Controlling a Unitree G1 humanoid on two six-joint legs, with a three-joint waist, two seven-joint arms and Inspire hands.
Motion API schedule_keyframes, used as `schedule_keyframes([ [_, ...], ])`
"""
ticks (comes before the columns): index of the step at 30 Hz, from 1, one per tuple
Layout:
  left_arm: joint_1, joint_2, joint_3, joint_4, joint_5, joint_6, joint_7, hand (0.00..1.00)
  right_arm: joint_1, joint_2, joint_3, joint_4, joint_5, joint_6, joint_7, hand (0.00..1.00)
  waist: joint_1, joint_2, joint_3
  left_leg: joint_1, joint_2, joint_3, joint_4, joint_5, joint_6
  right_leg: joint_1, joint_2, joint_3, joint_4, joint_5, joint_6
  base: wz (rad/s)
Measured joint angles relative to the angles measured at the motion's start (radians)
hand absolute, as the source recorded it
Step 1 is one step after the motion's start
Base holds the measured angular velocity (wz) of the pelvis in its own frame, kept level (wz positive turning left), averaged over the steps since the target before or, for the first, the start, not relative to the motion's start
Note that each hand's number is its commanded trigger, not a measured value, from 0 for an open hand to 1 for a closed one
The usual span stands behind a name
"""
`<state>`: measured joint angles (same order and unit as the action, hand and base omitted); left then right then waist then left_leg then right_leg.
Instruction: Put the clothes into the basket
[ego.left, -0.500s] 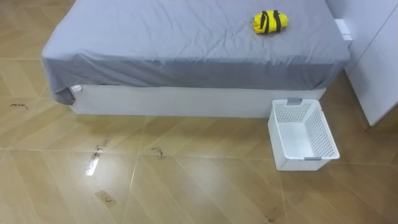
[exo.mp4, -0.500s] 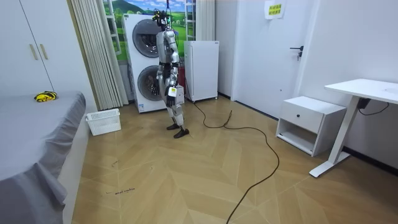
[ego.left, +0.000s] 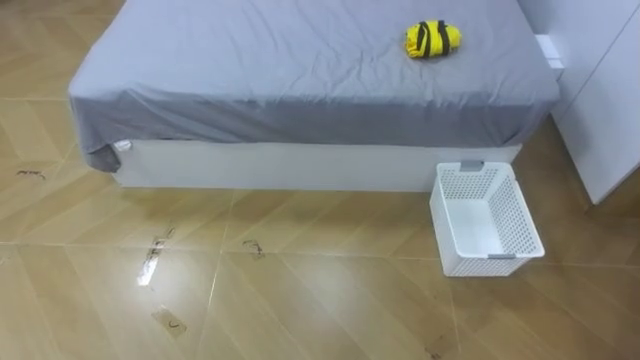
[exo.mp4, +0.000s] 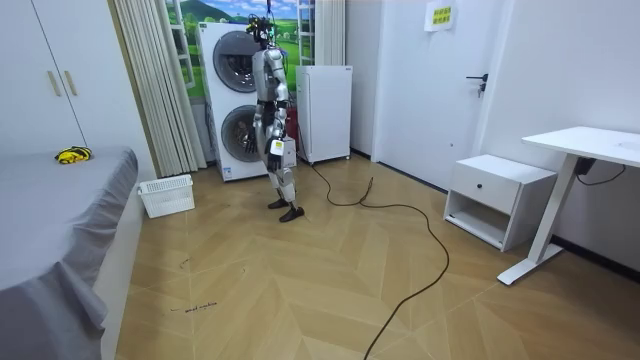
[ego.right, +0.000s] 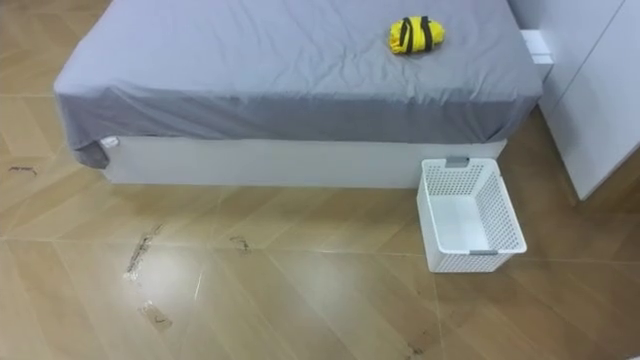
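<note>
Left eye view: the yellow and black clothes (ego.left: 432, 39) lie bunched up on the grey bed (ego.left: 250, 70), well apart from the white basket (ego.left: 487, 218) on the floor beside the bed

Room view: the robot stands by the washing machines (exo.mp4: 232, 100). Its left hand (exo.mp4: 279, 150) and right hand (exo.mp4: 259, 140) hang low, too small to tell if spread or curled

The clothes (ego.left: 432, 39), a yellow bundle with black stripes, lay balled up on the grey bed (ego.left: 300, 70) at about one o'clock. The white perforated basket (ego.left: 525, 212) stood upright on the floor (ego.left: 300, 300) at four o'clock, just beside the bed's edge.
</note>
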<state>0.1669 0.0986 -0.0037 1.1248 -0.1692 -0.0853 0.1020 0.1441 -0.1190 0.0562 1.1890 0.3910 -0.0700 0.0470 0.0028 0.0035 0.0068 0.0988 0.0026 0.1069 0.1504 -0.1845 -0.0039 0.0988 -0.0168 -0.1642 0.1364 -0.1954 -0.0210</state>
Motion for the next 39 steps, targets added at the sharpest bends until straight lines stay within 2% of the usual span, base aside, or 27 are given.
schedule_keyframes([
  [8,0.007,-0.003,0.002,0.015,-0.089,0.003,-0.010,0.00,-0.001,0.000,-0.003,0.000,-0.004,0.005,0.015,0.00,-0.001,0.005,-0.0044,-0.002,0.001,0.002,0.002,0.000,0.000,-0.002,0.001,-0.001,-0.001,-0.001,-0.002,0.00],
  [11,0.009,-0.006,0.033,0.014,-0.089,0.007,-0.026,0.00,-0.002,0.000,-0.011,0.000,-0.017,0.007,0.041,0.00,0.004,0.005,-0.0061,-0.023,0.011,0.007,0.055,-0.023,-0.007,-0.011,0.005,-0.002,0.013,-0.013,-0.009,-0.07],
  [13,0.010,-0.004,0.050,0.013,-0.124,0.008,-0.032,0.00,-0.009,0.002,-0.011,-0.001,-0.026,0.007,0.054,0.00,0.005,-0.005,-0.0051,-0.074,0.025,0.018,0.175,-0.055,-0.011,-0.032,0.005,0.000,0.067,-0.045,-0.018,-0.02],
  [14,0.008,-0.003,0.055,0.013,-0.141,0.008,-0.032,0.00,-0.009,0.001,-0.010,-0.001,-0.024,0.007,0.058,0.00,0.006,-0.009,-0.0034,-0.087,0.029,0.026,0.211,-0.058,-0.012,-0.034,0.003,0.001,0.082,-0.053,-0.020,-0.11],
  [17,0.021,-0.001,0.065,0.003,-0.196,0.005,-0.037,0.00,-0.011,0.000,-0.009,-0.003,-0.018,0.006,0.068,0.00,0.014,-0.014,0.0001,-0.184,0.062,0.028,0.437,-0.067,-0.011,-0.025,0.012,0.027,0.107,-0.075,-0.038,-0.09],
  [18,0.021,-0.001,0.076,0.001,-0.214,-0.001,-0.045,0.00,-0.007,-0.002,-0.010,0.000,-0.007,0.006,0.070,0.00,0.013,-0.013,0.0003,-0.237,0.077,0.026,0.524,-0.074,-0.005,-0.008,0.022,0.035,0.111,-0.088,-0.052,0.10],
  [19,0.021,-0.002,0.076,-0.003,-0.218,-0.005,-0.045,0.00,-0.005,-0.003,-0.010,0.000,-0.003,0.006,0.068,0.00,0.008,-0.013,-0.0002,-0.258,0.070,0.026,0.524,-0.080,0.005,-0.003,0.022,0.037,0.115,-0.098,-0.059,0.26],
  [20,0.017,-0.003,0.071,-0.011,-0.241,-0.012,-0.045,0.00,-0.005,-0.007,-0.010,0.000,0.008,0.007,0.062,0.00,0.003,-0.015,0.0010,-0.318,0.051,0.029,0.484,-0.082,0.010,-0.005,0.015,0.037,0.128,-0.116,-0.060,0.17],
  [21,0.017,-0.004,0.063,-0.030,-0.267,-0.015,-0.044,0.00,-0.009,-0.010,-0.010,0.000,0.016,0.008,0.060,0.00,0.006,-0.020,-0.0014,-0.378,0.026,0.033,0.402,-0.068,0.004,-0.011,0.005,0.041,0.141,-0.133,-0.057,0.00],
  [22,0.023,-0.006,0.059,-0.037,-0.294,-0.028,-0.044,0.00,-0.011,-0.010,-0.011,0.000,0.016,0.009,0.060,0.00,0.013,-0.022,-0.0022,-0.426,0.007,0.031,0.285,-0.026,-0.009,-0.009,0.001,0.050,0.141,-0.146,-0.052,-0.23],
  [23,0.025,-0.006,0.059,-0.037,-0.303,-0.033,-0.044,0.00,-0.012,-0.010,-0.011,0.000,0.016,0.012,0.060,0.00,0.020,-0.021,-0.0021,-0.442,0.004,0.029,0.221,0.008,-0.008,-0.003,-0.002,0.054,0.141,-0.154,-0.050,-0.45],
  [24,0.034,-0.006,0.061,-0.036,-0.321,-0.042,-0.041,0.00,-0.010,-0.007,-0.007,0.001,0.015,0.022,0.060,0.00,0.035,-0.018,0.0000,-0.461,0.003,0.028,0.135,0.086,-0.012,0.015,-0.012,0.061,0.138,-0.170,-0.045,-0.52],
  [25,0.046,-0.006,0.065,-0.037,-0.325,-0.050,-0.039,0.00,-0.009,-0.006,0.001,0.001,0.014,0.028,0.060,0.00,0.036,-0.022,0.0004,-0.468,0.001,0.031,0.072,0.154,-0.006,0.037,-0.021,0.076,0.135,-0.188,-0.030,-0.48],
  [26,0.049,-0.007,0.069,-0.037,-0.331,-0.050,-0.040,0.00,-0.008,-0.006,0.002,0.001,0.011,0.029,0.060,0.00,0.036,-0.024,0.0008,-0.471,0.000,0.032,0.060,0.192,0.003,0.044,-0.026,0.083,0.135,-0.198,-0.023,-0.33],
  [27,0.055,-0.006,0.072,-0.037,-0.332,-0.051,-0.040,0.00,-0.008,-0.006,0.001,0.000,0.004,0.030,0.057,0.00,0.036,-0.029,-0.0010,-0.481,-0.011,0.036,0.062,0.263,0.017,0.059,-0.042,0.103,0.134,-0.221,-0.008,-0.21],
  [28,0.059,-0.006,0.079,-0.037,-0.335,-0.051,-0.045,0.00,-0.009,-0.005,-0.007,-0.006,-0.003,0.030,0.053,0.00,0.028,-0.044,-0.0086,-0.500,-0.038,0.046,0.101,0.275,0.066,0.062,-0.067,0.124,0.132,-0.239,0.005,-0.13],
  [29,0.055,-0.004,0.082,-0.037,-0.338,-0.052,-0.046,0.00,-0.005,-0.002,-0.014,-0.011,-0.006,0.028,0.051,0.00,0.026,-0.050,-0.0109,-0.509,-0.051,0.058,0.132,0.246,0.073,0.060,-0.086,0.125,0.126,-0.243,0.012,-0.15],
  [30,0.045,-0.001,0.079,-0.038,-0.337,-0.054,-0.048,0.00,-0.006,-0.001,-0.031,-0.017,-0.016,0.026,0.048,0.00,0.026,-0.063,-0.0006,-0.525,-0.063,0.088,0.203,0.195,0.079,0.063,-0.113,0.124,0.123,-0.245,0.031,-0.26],
  [31,0.049,-0.002,0.079,-0.035,-0.338,-0.052,-0.050,0.00,-0.005,-0.003,-0.037,-0.023,-0.017,0.021,0.042,0.00,0.033,-0.066,0.0008,-0.533,-0.065,0.111,0.277,0.127,0.089,0.078,-0.134,0.123,0.135,-0.234,0.056,-0.39],
  [32,0.053,-0.002,0.079,-0.034,-0.338,-0.052,-0.054,0.00,-0.005,-0.003,-0.038,-0.025,-0.018,0.016,0.037,0.00,0.036,-0.064,0.0004,-0.535,-0.061,0.116,0.315,0.093,0.090,0.080,-0.141,0.122,0.157,-0.230,0.064,-0.36],
  [33,0.057,0.001,0.078,-0.027,-0.340,-0.052,-0.062,0.00,-0.007,-0.002,-0.035,-0.034,-0.014,0.009,0.026,0.00,0.033,-0.058,0.0031,-0.531,-0.048,0.141,0.400,0.031,0.107,0.072,-0.151,0.128,0.254,-0.216,0.086,-0.24],
  [34,0.058,0.004,0.076,-0.024,-0.341,-0.051,-0.065,0.00,-0.005,0.000,-0.032,-0.034,-0.008,0.005,0.022,0.00,0.032,-0.057,0.0039,-0.517,-0.047,0.150,0.414,0.006,0.114,0.056,-0.156,0.124,0.326,-0.203,0.101,-0.06],
  [35,0.056,0.007,0.070,-0.024,-0.341,-0.051,-0.063,0.00,-0.004,0.001,-0.030,-0.036,-0.003,0.005,0.013,0.00,0.024,-0.056,0.0019,-0.466,-0.053,0.158,0.410,-0.048,0.113,0.014,-0.163,0.114,0.486,-0.143,0.104,0.21],
  [36,0.044,0.008,0.057,-0.027,-0.338,-0.051,-0.056,0.00,-0.002,0.000,-0.033,-0.040,-0.002,0.003,-0.002,0.00,0.022,-0.045,-0.0024,-0.414,-0.064,0.159,0.388,-0.084,0.116,-0.033,-0.179,0.089,0.631,-0.032,0.102,0.35],
  [37,0.026,0.005,0.046,-0.025,-0.314,-0.051,-0.050,0.00,-0.002,-0.003,-0.037,-0.047,-0.002,-0.003,-0.012,0.00,0.024,-0.039,-0.0024,-0.358,-0.071,0.155,0.347,-0.102,0.123,-0.085,-0.190,0.075,0.747,0.076,0.080,0.21],
  [38,0.019,0.003,0.041,-0.026,-0.303,-0.051,-0.047,0.00,-0.004,-0.005,-0.040,-0.053,0.000,-0.005,-0.015,0.00,0.036,-0.032,-0.0008,-0.332,-0.070,0.152,0.327,-0.108,0.123,-0.120,-0.190,0.070,0.795,0.064,0.071,-0.16],
  [39,0.009,-0.002,0.042,-0.029,-0.281,-0.051,-0.043,0.00,-0.023,-0.006,-0.041,-0.087,0.000,-0.005,-0.023,0.00,0.058,-0.011,0.0046,-0.277,-0.065,0.127,0.281,-0.110,0.120,-0.212,-0.170,0.052,0.870,-0.011,0.044,-0.41],
])
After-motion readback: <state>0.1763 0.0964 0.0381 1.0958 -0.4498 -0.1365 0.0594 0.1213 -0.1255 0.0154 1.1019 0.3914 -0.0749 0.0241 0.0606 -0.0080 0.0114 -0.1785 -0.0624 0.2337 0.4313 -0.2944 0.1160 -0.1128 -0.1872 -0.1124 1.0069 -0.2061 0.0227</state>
